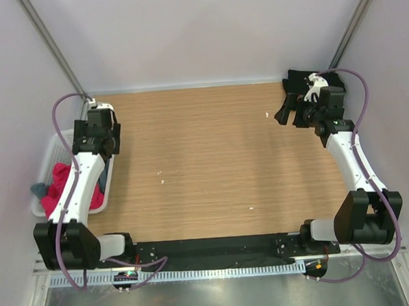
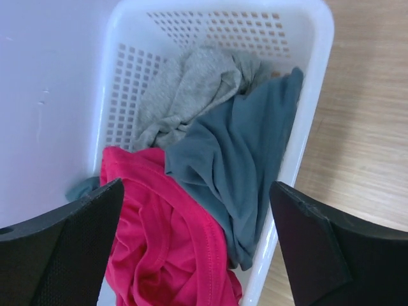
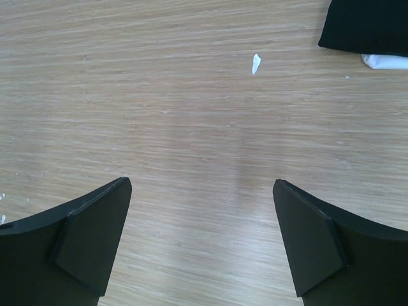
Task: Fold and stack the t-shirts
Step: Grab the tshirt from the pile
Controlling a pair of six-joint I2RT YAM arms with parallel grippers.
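Shirts [image 2: 159, 242]: likely limp, light, heaped in basket [image 2: 312, 38] | grab: pinch raised fold of blue shirt [image 2: 242, 159] | left end effector [image 2: 196, 188] open above it | right end effector [image 3: 203, 183] open, empty

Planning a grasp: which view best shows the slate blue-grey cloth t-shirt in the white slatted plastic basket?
The left wrist view: the slate blue-grey t-shirt lies crumpled, close and mostly uncovered. In the top external view the left arm hides most of it; only slivers show. The right wrist view shows none of it.
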